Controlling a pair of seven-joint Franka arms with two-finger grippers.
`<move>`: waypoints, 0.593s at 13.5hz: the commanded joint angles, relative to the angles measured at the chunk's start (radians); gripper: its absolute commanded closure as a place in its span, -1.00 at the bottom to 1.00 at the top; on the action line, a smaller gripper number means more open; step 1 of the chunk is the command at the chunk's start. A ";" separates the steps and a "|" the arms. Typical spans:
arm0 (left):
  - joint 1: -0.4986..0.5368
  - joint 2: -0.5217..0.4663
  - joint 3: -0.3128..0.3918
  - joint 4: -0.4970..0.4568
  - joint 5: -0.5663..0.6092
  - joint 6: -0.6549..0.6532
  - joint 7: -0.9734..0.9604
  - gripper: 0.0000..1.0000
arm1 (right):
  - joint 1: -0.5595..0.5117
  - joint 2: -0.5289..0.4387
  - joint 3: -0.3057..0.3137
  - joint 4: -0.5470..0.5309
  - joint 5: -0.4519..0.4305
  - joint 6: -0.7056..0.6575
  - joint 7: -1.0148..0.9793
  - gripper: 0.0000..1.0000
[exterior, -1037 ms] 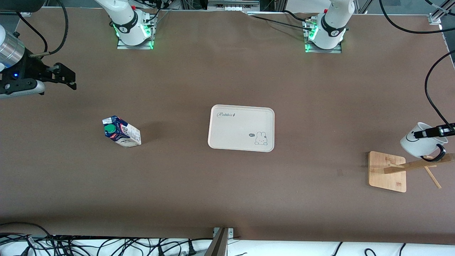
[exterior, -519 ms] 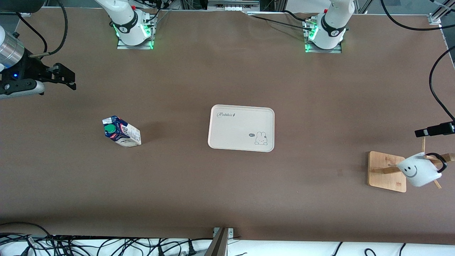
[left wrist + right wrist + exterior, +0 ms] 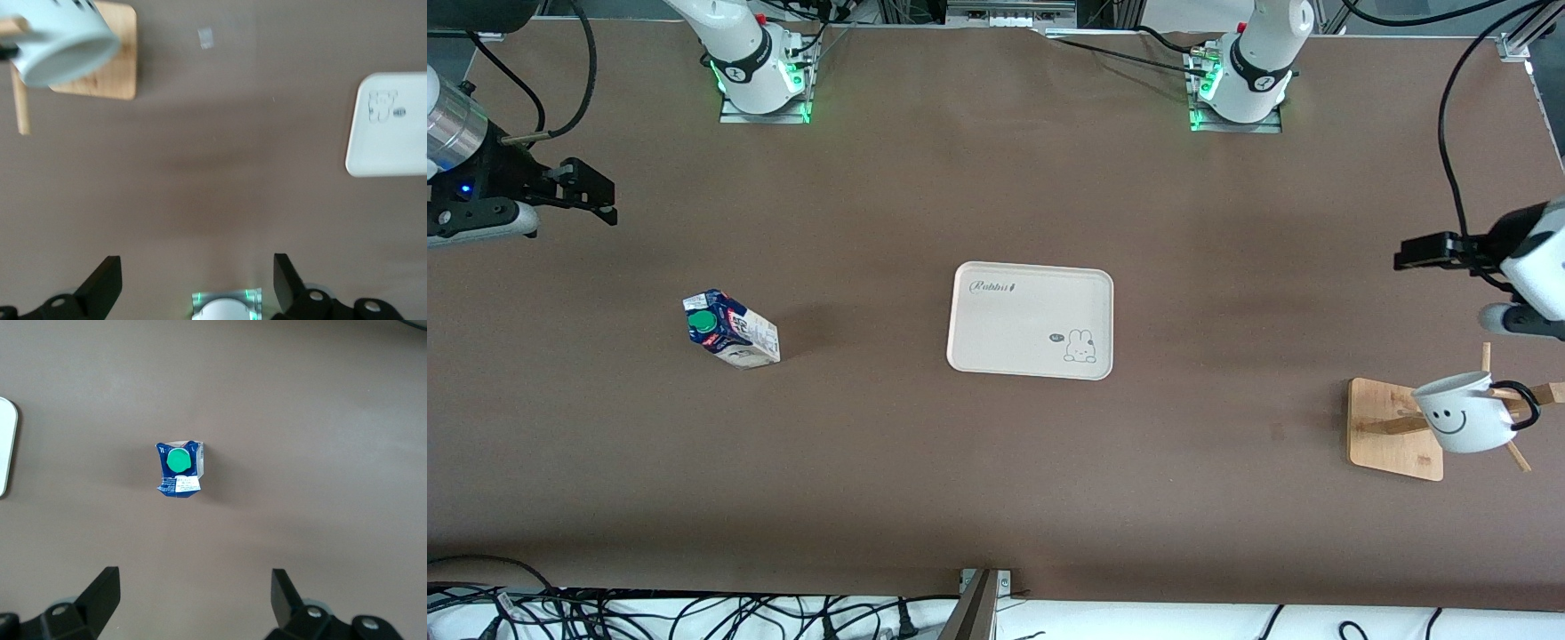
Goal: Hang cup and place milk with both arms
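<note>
While the cup (image 3: pixel 1463 413) hangs by its handle on the wooden rack (image 3: pixel 1396 429) at lower right of the front view, the milk (image 3: pixel 730 330) stands mid-left beside the tray (image 3: pixel 1032 320). Left gripper (image 3: pixel 1405 253) at right edge: released, empty. Right gripper (image 3: pixel 605 197) upper left: jaws spread, waiting.

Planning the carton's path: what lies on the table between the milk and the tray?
Nothing: the front view shows only bare brown table between the milk and the tray.
</note>
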 commanded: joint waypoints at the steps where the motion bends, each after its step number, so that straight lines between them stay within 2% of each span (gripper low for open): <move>1: 0.010 -0.010 -0.027 -0.013 0.038 -0.043 0.001 -1.00 | -0.008 0.006 0.007 0.023 -0.001 -0.022 0.010 -1.00; 2: -0.020 -0.046 -0.015 -0.042 0.049 -0.007 0.004 -1.00 | -0.008 0.006 0.007 0.023 -0.001 -0.022 0.010 -1.00; 3: -0.065 -0.127 0.008 -0.141 0.073 0.070 0.012 -1.00 | -0.008 0.006 0.007 0.023 -0.001 -0.022 0.010 -1.00; 4: -0.092 -0.201 0.064 -0.252 0.065 0.163 0.010 -1.00 | -0.008 0.008 0.007 0.023 -0.001 -0.022 0.010 -1.00; 5: -0.123 -0.312 0.119 -0.417 0.033 0.299 0.009 -1.00 | -0.008 0.008 0.007 0.023 -0.001 -0.022 0.011 -1.00; 6: -0.125 -0.383 0.135 -0.531 -0.012 0.411 0.006 -1.00 | -0.008 0.008 0.007 0.023 -0.001 -0.022 0.013 -1.00; 8: -0.125 -0.460 0.141 -0.645 -0.017 0.536 -0.001 -1.00 | -0.008 0.008 0.007 0.023 -0.001 -0.022 0.011 -1.00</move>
